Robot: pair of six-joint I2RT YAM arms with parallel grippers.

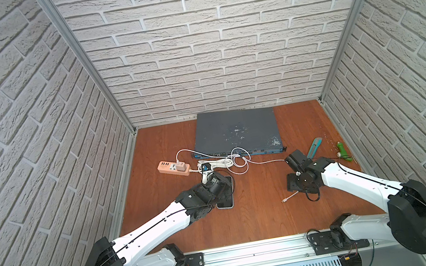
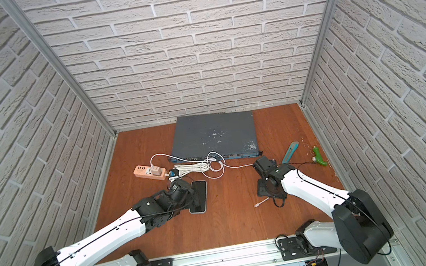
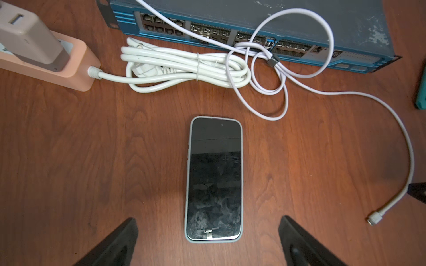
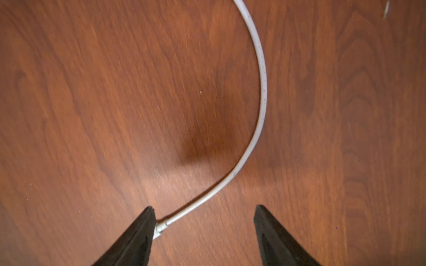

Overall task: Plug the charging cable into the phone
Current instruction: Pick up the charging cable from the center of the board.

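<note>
While the left gripper (image 3: 208,218), wide open, hovered over the phone (image 3: 214,179) flat on the table (image 3: 69,149), the right gripper (image 4: 204,206), jaws apart and likewise empty, straddled the charging cable (image 4: 260,110) at its plug (image 4: 160,228), presumably to grasp it.

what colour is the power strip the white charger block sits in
Salmon pink power strip, best seen in the left wrist view.

- The phone (image 3: 214,179) is flat and black with a light rim. It lies face up on the brown table (image 3: 69,161). Its screen is dark and smudgy.
- The cable (image 3: 410,147) is thin and white. It comes from a white charger (image 1: 181,166), loops near the phone's top end, then bends round to a small plug (image 3: 374,218). The plug lies on the table, apart from the phone.
</note>
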